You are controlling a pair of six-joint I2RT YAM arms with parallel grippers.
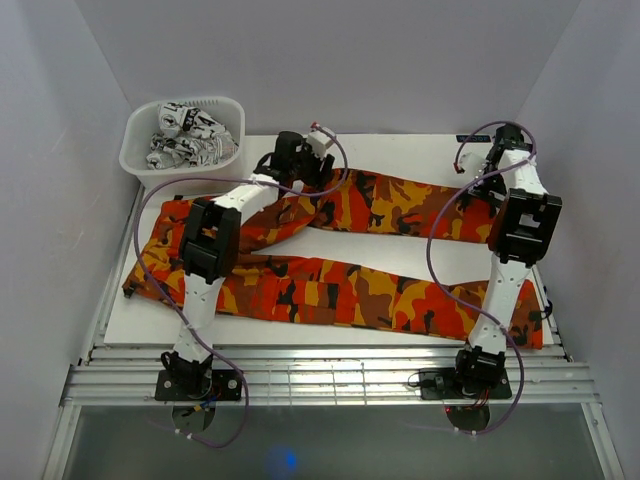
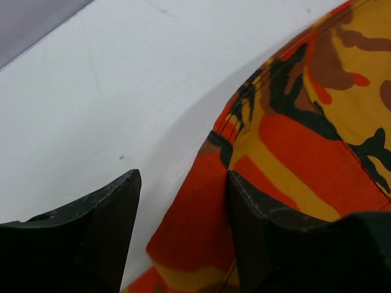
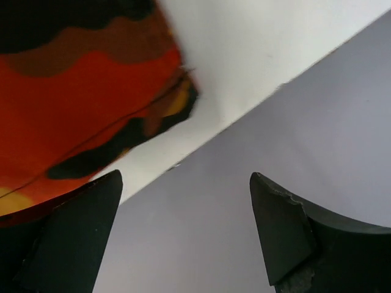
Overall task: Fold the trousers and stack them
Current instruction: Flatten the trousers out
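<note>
Orange, red and black camouflage trousers (image 1: 340, 290) lie spread on the white table board (image 1: 400, 150), waist at the left and both legs running to the right. My left gripper (image 1: 305, 175) is low over the upper leg near the crotch. In the left wrist view it (image 2: 183, 201) is open, and the far edge of the trousers (image 2: 317, 134) lies between its fingers. My right gripper (image 1: 487, 180) is at the hem end of the upper leg by the right wall. In the right wrist view it (image 3: 183, 201) is open wide and empty, with the trouser hem (image 3: 67, 104) beside its left finger (image 3: 73, 238).
A white basket (image 1: 140, 165) holding black-and-white patterned cloth (image 1: 190, 135) stands at the back left corner. Grey walls (image 1: 590, 150) close in the table on the left, back and right. A slatted metal rail (image 1: 330, 375) runs along the near edge.
</note>
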